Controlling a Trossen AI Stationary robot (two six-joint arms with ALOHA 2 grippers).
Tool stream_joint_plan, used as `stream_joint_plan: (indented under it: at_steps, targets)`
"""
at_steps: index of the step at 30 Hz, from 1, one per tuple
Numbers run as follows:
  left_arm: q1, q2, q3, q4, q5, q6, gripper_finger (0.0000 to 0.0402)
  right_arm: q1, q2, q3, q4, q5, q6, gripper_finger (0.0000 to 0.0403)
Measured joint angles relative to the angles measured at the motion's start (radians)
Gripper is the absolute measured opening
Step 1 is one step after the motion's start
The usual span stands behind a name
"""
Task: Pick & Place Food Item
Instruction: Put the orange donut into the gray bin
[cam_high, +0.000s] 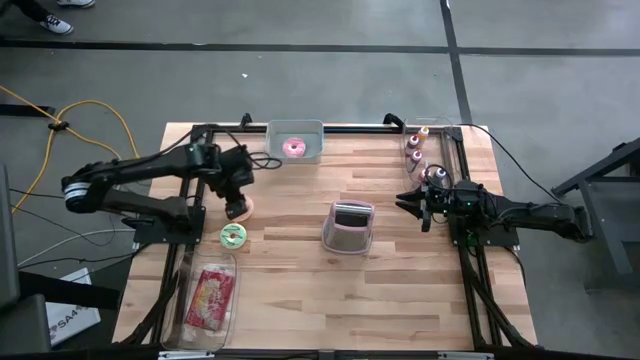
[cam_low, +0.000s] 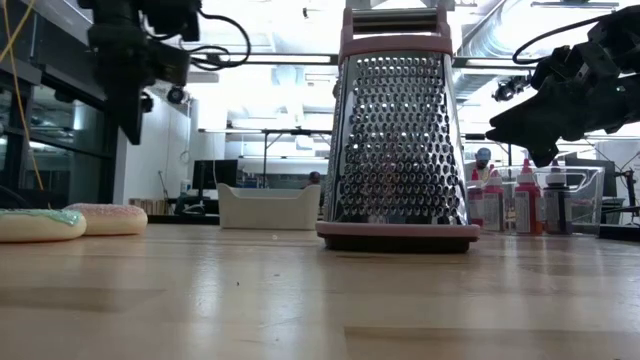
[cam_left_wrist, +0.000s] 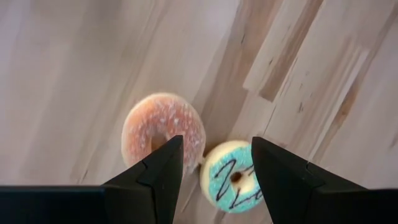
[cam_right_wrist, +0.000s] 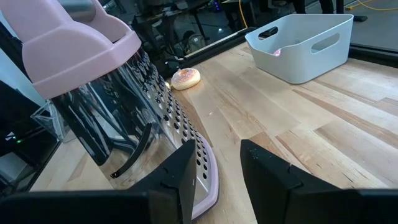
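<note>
A sugared doughnut (cam_high: 240, 207) and a blue-iced doughnut (cam_high: 233, 235) lie flat on the wooden table (cam_high: 300, 290) near its left edge, side by side in the left wrist view (cam_left_wrist: 163, 132) (cam_left_wrist: 233, 180). My left gripper (cam_left_wrist: 214, 168) hangs open above them, pointing steeply down, its fingers clear of both. A pink-iced doughnut (cam_high: 294, 148) lies in the white bin (cam_high: 296, 130) at the far edge. My right gripper (cam_right_wrist: 217, 162) waits at the right, level, with a narrow gap between its fingers and nothing in it.
A pink-framed box grater (cam_high: 348, 227) stands upright mid-table, just in front of my right gripper (cam_high: 420, 205). A clear tray holding a red packet (cam_high: 210, 298) sits at the near left. Small bottles (cam_high: 415, 150) stand at the far right.
</note>
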Motion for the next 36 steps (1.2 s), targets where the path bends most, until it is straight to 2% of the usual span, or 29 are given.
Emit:
stream_joint_plan:
  at_steps: [8,12,19,36]
  targets:
    - [-0.002,-0.094,-0.048,-0.039,-0.051,-0.097,0.0184,0.000,0.000,0.000,0.000,0.000,0.000,0.0114]
    - [-0.002,-0.107,-0.050,-0.068,-0.120,-0.252,0.0184,0.000,0.000,0.000,0.000,0.000,0.000,0.0114]
    - [-0.002,-0.079,-0.051,-0.133,-0.141,-0.510,0.0184,0.000,0.000,0.000,0.000,0.000,0.000,0.0114]
    - [-0.041,0.091,-0.053,-0.107,-0.198,-0.501,0.0184,0.000,0.000,0.000,0.000,0.000,0.000,0.0114]
